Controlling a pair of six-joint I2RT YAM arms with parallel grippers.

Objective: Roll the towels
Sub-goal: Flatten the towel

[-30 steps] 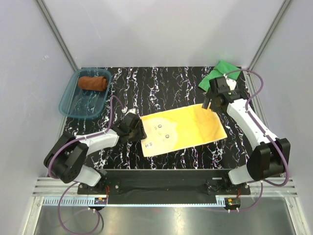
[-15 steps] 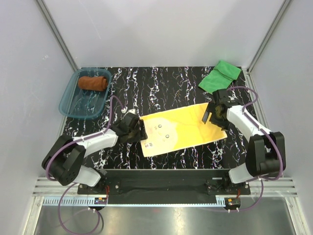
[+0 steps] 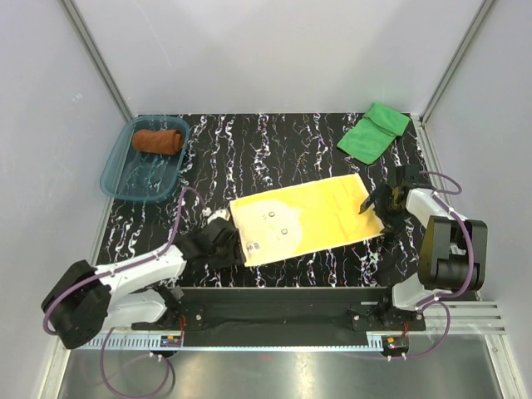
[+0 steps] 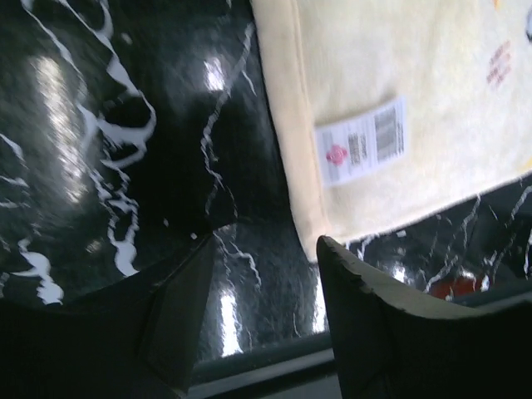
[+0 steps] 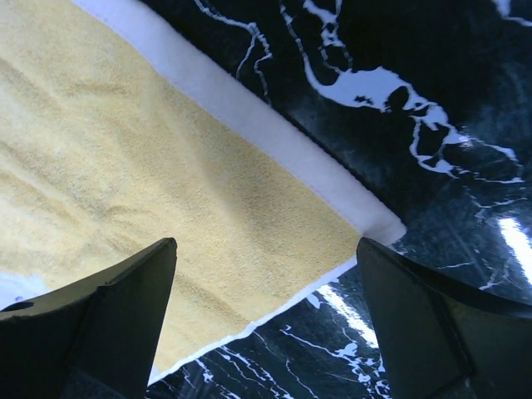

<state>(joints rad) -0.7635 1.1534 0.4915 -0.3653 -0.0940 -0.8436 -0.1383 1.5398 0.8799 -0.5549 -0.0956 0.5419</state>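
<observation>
While the pale yellow cloth towel (image 3: 307,218) lies flat on the black marbled table (image 3: 274,137), the left gripper (image 4: 266,249) stands partly open and empty just off its near-left corner. The right gripper (image 5: 266,249), spread wide, straddles the right corner, gripping nothing.

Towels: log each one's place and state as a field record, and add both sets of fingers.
rust-brown towel: rolled, lying in the teal tray, far left
yellow towel: spread flat mid-table, not rolled
green towel: loosely folded, far right corner, untouched
left fingers: open, low by the yellow towel's near-left corner, holding nothing
right fingers: open wide, over a right-hand corner of the yellow towel, holding nothing
</observation>
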